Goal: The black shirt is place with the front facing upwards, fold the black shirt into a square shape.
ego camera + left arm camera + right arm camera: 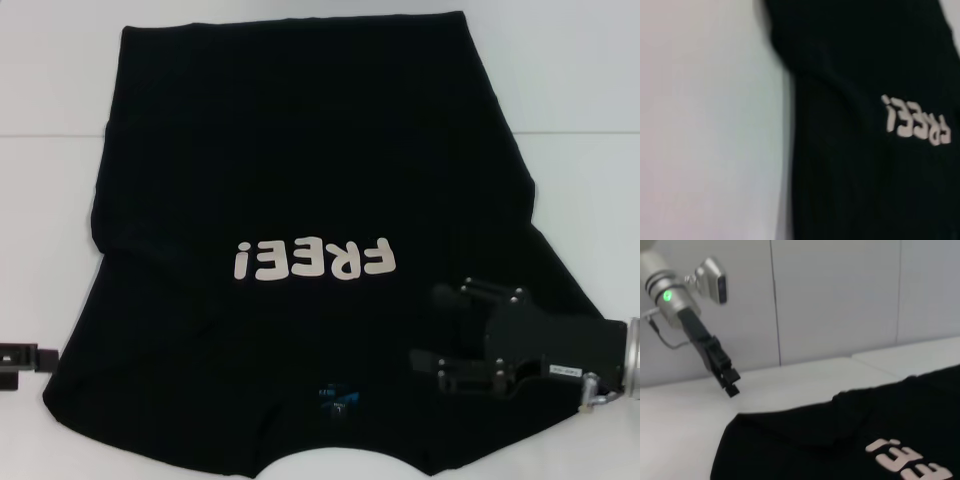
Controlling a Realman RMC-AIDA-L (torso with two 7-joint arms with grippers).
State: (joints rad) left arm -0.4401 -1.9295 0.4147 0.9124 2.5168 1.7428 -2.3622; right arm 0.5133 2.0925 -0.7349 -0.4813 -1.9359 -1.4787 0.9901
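Observation:
The black shirt [300,180] lies spread flat on the white table [580,120], front up. Its pale "FREE!" lettering [312,260] reads upside down from the head view, and the blue neck label [335,398] is near the front edge. My right gripper [430,328] hovers open over the shirt's right shoulder area, nothing between its fingers. My left gripper [30,356] sits off the shirt's left side at the table's front left; the right wrist view shows the left gripper [730,382] above bare table. The left wrist view shows the shirt [855,165] edge and lettering [917,122].
Bare white table surrounds the shirt on the left [50,150] and right. A seam in the table top [590,131] runs across the back. A pale panelled wall [840,300] stands behind the table in the right wrist view.

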